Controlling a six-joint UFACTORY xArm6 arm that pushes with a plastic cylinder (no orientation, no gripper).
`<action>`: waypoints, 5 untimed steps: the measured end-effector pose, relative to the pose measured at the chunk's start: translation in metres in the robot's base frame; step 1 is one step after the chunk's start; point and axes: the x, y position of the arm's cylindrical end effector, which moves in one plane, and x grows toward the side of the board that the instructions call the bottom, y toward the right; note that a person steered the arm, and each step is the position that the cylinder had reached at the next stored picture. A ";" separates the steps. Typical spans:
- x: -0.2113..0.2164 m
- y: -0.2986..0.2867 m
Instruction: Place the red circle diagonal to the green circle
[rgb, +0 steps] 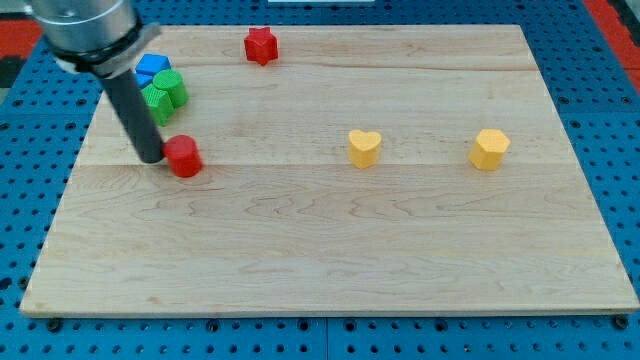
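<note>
A: No gripper here, only my tip (153, 157), holding nothing, touching the red circle (184, 156) from the view's left, mid-left of frame.

B: Neighbours?

A: Green circle (171, 88), another green block (156, 100), blue block (152, 68) clustered upper left. Red star (261, 45) at top. Yellow heart (364, 147), yellow hexagon (490, 149) right. Counter (330, 250) shows no writing.

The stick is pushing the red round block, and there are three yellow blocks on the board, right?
Not quite. The camera view shows only two yellow blocks: a yellow heart and another yellow block toward the view's right. The rest holds: my tip sits right against the left side of the red round block, just below the green block.
</note>
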 end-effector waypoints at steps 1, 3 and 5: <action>-0.001 0.040; 0.010 0.018; 0.012 0.068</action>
